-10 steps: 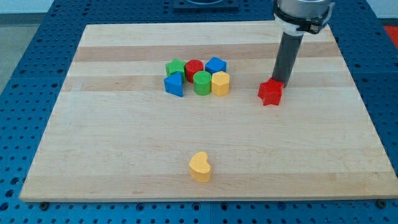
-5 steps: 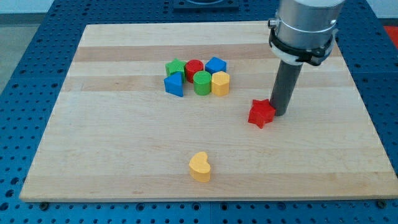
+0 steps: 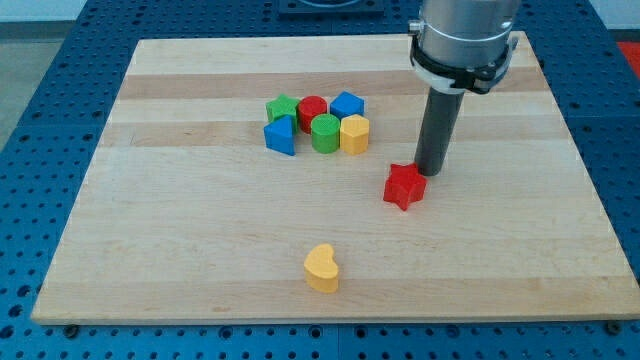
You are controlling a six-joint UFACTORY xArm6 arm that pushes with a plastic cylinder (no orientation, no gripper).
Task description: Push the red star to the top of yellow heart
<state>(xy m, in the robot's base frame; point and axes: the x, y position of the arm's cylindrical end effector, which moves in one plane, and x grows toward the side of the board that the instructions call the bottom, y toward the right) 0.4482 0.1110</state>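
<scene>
Wooden surface on a blue perforated bench. Red star right of centre, well apart from the yellow heart, which sits nearer and to the left, close to the near edge. My tip down at the star's far-right side, touching or all but touching it; dark rod rising straight from there into a grey cylindrical housing at the far right. No jaws on this end effector, only the rod, so nothing to be apart, together or clamped.

Cluster of six blocks left of the star and farther back, packed tight. Far row, left to right: green star-like block, red cylinder, blue block of unclear shape. Near row, left to right: blue triangular block, green cylinder, yellow hexagonal block. Clear gap between the cluster and the red star, and between the cluster and the heart.
</scene>
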